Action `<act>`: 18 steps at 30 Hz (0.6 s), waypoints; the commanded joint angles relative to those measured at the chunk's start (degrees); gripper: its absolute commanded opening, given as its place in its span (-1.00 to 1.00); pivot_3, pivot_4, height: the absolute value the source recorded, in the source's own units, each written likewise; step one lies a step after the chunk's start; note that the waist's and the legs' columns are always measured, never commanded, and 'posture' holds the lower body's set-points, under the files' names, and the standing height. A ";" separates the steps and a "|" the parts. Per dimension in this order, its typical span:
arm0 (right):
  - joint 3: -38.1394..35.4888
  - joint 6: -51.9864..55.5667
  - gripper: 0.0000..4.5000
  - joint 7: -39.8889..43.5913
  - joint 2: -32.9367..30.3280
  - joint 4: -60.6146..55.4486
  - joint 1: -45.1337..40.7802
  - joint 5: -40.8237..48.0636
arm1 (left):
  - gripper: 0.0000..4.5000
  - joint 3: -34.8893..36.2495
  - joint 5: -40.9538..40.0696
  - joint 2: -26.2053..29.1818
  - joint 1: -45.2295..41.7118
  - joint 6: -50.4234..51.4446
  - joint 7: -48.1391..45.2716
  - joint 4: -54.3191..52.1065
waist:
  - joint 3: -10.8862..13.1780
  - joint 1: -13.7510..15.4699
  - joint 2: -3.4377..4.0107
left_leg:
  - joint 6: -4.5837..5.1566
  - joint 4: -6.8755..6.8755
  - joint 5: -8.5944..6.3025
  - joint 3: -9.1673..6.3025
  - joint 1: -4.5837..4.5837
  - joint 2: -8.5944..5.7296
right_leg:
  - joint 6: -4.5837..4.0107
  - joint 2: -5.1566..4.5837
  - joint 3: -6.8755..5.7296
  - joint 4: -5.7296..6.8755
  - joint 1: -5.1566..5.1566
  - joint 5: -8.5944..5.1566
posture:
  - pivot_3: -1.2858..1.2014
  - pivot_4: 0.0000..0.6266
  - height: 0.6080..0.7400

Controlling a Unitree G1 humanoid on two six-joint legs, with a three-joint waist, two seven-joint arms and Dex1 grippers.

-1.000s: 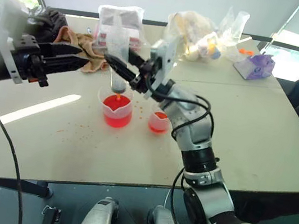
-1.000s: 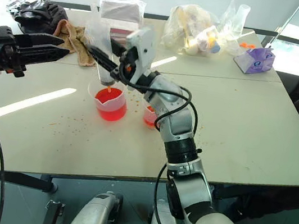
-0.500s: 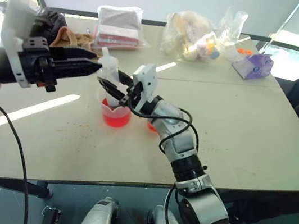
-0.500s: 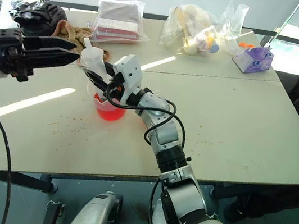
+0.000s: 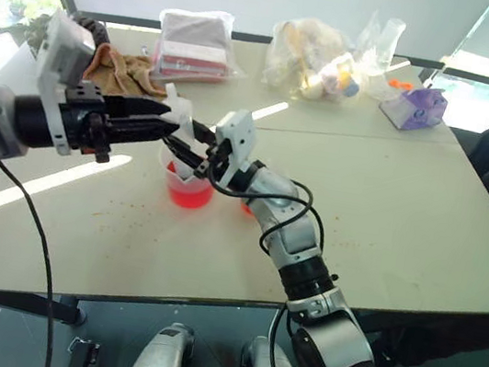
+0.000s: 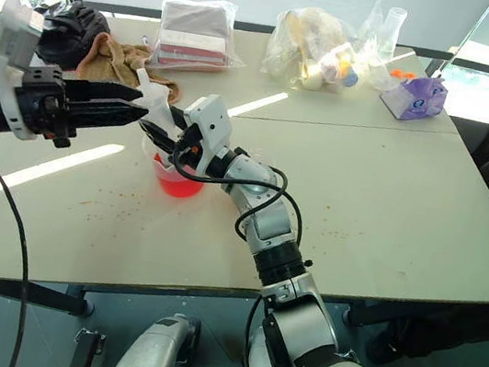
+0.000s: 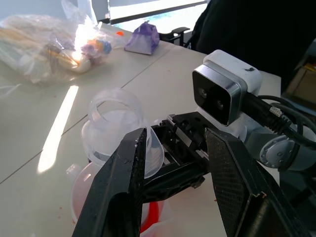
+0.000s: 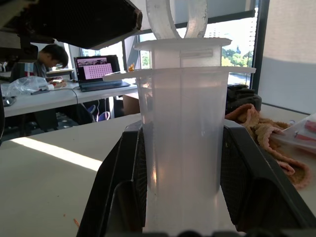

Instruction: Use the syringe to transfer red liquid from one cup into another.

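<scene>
Over beaker [image 5: 190,186] | right hand [image 8: 181,197] grips syringe [image 8: 180,143] | left hand [image 7: 175,163] open | no readable labels

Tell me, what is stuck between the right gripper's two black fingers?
The syringe: its clear barrel stands squeezed between the right gripper's fingers, shown closest in the right wrist view.

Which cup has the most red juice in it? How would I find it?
Look at the big table, near its middle, where the two grippers meet. The beaker sits right under the syringe held by the right gripper. It is wider and fuller than the small cup beside it.
</scene>
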 commanded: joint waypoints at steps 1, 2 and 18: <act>-0.21 -0.75 -0.38 0.14 0.47 -2.92 -1.12 0.25 | -0.13 0.89 0.87 0.48 -0.73 -1.31 -1.00 -0.42 | 0.00 0.02 0.00 | 0.00 0.00 0.00 -0.01 0.00 0.00 | 0.00 0.00 0.00 0.00 0.00 0.00 | 0.03 -0.52 0.94; -0.23 -0.72 -0.38 0.14 0.44 -2.86 -1.19 0.23 | -0.13 1.40 0.87 0.71 -0.44 -1.25 -1.25 -0.31 | 0.00 0.01 0.00 | 0.00 0.00 0.00 -0.01 0.00 0.00 | 0.00 0.00 0.00 0.00 0.00 0.00 | 0.03 -0.52 0.94; 0.44 -0.32 -0.38 1.26 0.07 -3.85 -0.89 -0.11 | -0.13 -1.19 4.93 -1.92 -2.63 -3.54 -1.52 2.03 | 0.00 0.05 0.00 | 0.00 0.00 0.00 -0.01 0.00 0.00 | 0.00 0.00 0.00 0.00 0.00 0.00 | 0.03 -0.52 0.94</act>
